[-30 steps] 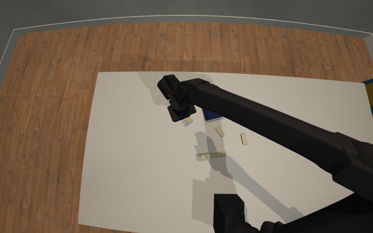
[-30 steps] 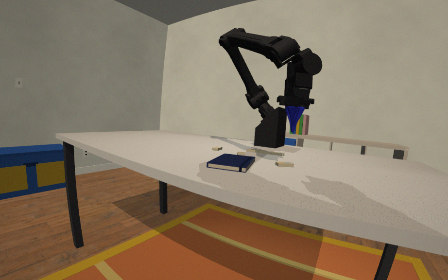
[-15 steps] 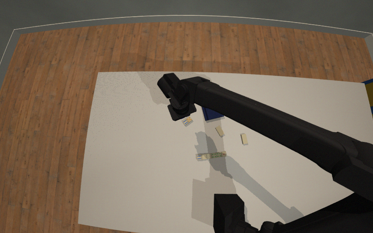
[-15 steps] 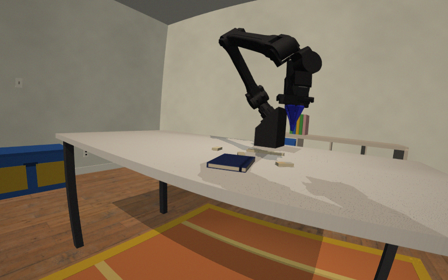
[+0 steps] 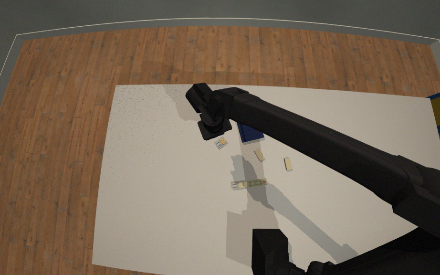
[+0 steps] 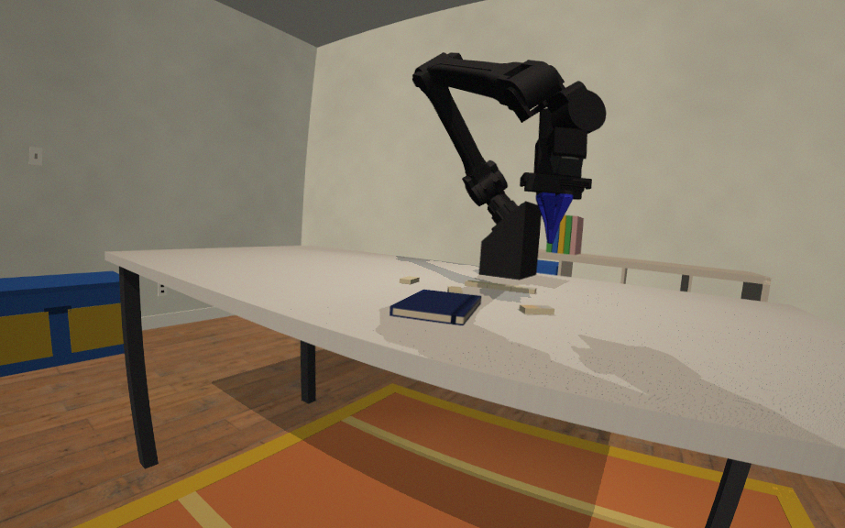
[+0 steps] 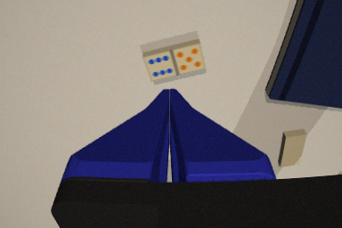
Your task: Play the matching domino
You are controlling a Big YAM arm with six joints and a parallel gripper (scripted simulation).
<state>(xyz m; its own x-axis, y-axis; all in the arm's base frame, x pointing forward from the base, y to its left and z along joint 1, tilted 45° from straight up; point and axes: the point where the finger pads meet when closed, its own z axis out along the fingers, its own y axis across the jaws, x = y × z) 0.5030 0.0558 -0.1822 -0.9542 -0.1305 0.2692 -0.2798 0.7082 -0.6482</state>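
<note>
A domino (image 5: 221, 142) lies flat and face up on the white table, apart from the line; in the wrist view (image 7: 174, 57) it shows blue pips on one half and orange pips on the other. My gripper (image 7: 169, 100) is shut and empty, high above the table just beside this domino; it also shows in the exterior view (image 6: 554, 231). The line (image 5: 248, 184) of face-up dominoes lies nearer the arm's base. Two face-down dominoes lie between them, one near the book (image 5: 258, 154) and one further right (image 5: 287, 163).
A dark blue book (image 5: 250, 132) lies flat on the table next to the face-up domino, partly under the arm; it also shows in the exterior view (image 6: 436, 305). The arm's base (image 5: 271, 251) stands at the near table edge.
</note>
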